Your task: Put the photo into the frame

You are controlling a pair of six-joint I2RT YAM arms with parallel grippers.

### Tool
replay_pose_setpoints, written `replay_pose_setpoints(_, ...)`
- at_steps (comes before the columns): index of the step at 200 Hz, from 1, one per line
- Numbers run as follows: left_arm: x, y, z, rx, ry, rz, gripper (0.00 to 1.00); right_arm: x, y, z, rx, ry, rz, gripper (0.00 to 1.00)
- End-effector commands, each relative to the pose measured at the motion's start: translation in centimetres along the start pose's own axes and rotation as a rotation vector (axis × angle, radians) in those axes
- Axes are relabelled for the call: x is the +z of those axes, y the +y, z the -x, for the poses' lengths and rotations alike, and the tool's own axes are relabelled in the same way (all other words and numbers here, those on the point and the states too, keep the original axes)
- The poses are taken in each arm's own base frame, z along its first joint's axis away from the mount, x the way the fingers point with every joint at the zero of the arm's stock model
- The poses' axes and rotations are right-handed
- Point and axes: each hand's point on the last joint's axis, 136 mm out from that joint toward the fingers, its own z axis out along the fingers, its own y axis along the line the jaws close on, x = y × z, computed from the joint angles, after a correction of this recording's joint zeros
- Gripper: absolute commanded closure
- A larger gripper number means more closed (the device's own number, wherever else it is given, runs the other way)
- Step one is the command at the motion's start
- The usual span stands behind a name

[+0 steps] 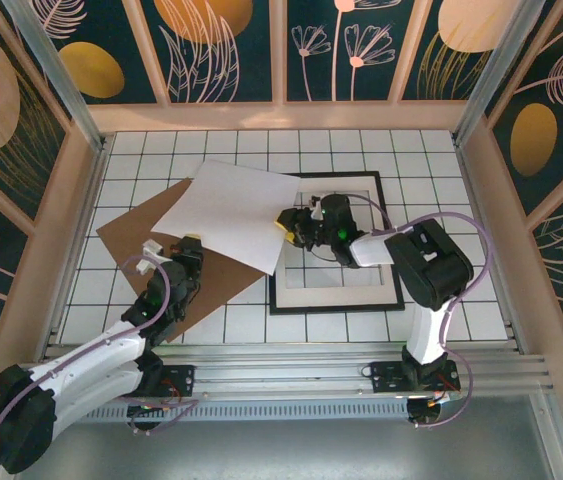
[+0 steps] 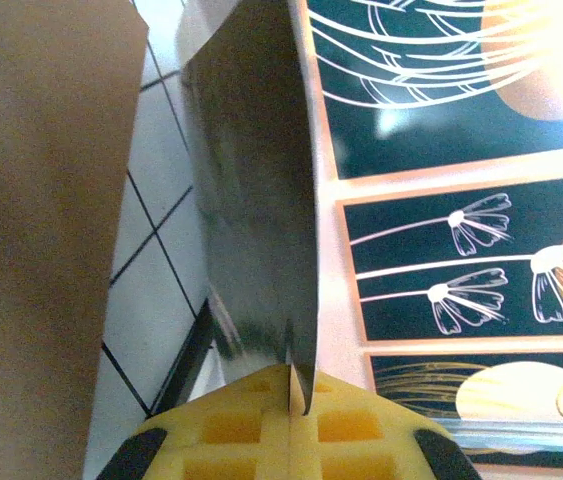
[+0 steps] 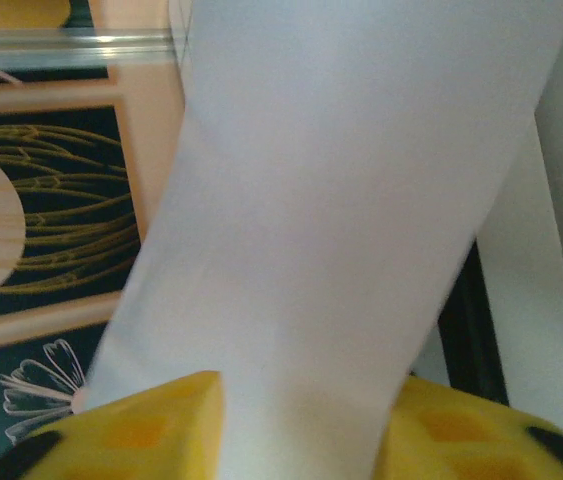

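White-backed photo (image 1: 231, 210): left tool (image 1: 190, 244) pinches its edge (right tool (image 1: 287, 227) stands spread around it).

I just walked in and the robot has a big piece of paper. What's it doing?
It's working on putting the photo into the frame. The left gripper is shut on one edge and holds the sheet up, white back facing the top camera. The right gripper is at another edge, with the sheet between its parted jaws. The frame lies underneath with a white mat inside its rim, and a brown backing board lies beside it. The photo isn't in yet.
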Motion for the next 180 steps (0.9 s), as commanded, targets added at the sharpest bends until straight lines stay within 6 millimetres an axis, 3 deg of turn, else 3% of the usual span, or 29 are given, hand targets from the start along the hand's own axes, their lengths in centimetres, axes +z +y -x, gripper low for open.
replay_pose_setpoints(1, -0.1, 0.6, -0.5, -0.031, 0.03, 0.003, 1.0, 0.9, 0.9, 1.6, -0.024, -0.051, 0.014, 0.73)
replay_pose_setpoints(32, -0.1, 2.0, -1.2, -0.017, 0.062, 0.035, 1.0, 1.2, 1.3, 2.7, -0.093, -0.086, -0.023, 0.91)
replay_pose_setpoints(44, -0.1, 2.5, -1.5, 0.005, 0.082, 0.047, 0.84, 1.1, 1.6, 2.8, -0.138, -0.086, -0.037, 0.97)
replay_pose_setpoints(48, -0.1, 2.7, -1.6, 0.016, 0.088, 0.052, 0.79, 0.4, 1.4, 4.1, -0.143, -0.11, -0.046, 0.98)
replay_pose_setpoints(57, -0.2, 3.2, -1.8, 0.041, 0.1, 0.068, 0.67, -0.1, 1.5, 4.5, -0.177, -0.111, -0.061, 1.0)
replay_pose_setpoints(81, -0.8, 4.4, -1.6, 0.128, 0.11, 0.108, 0.49, -1.9, 0.6, 4.8, -0.263, -0.055, -0.128, 1.0)
replay_pose_setpoints(113, -1.7, 4.8, -0.9, 0.269, 0.112, 0.149, 0.14, -5.4, -1.3, 5.3, -0.336, 0.012, -0.213, 1.0)
replay_pose_setpoints(145, -2.0, 3.8, -0.1, 0.407, 0.092, 0.164, 0.06, -6.7, -0.4, 4.4, -0.296, 0.033, -0.156, 1.0)
replay_pose_setpoints(165, -1.5, 1.7, 0.3, 0.503, 0.07, 0.161, 0.06, -6.7, 1.0, 3.0, -0.291, 0.067, -0.095, 1.0)
replay_pose_setpoints(180, -0.9, 0.0, 0.2, 0.569, 0.065, 0.151, 0.05, -7.5, 1.4, 3.9, -0.348, 0.027, -0.145, 1.0)
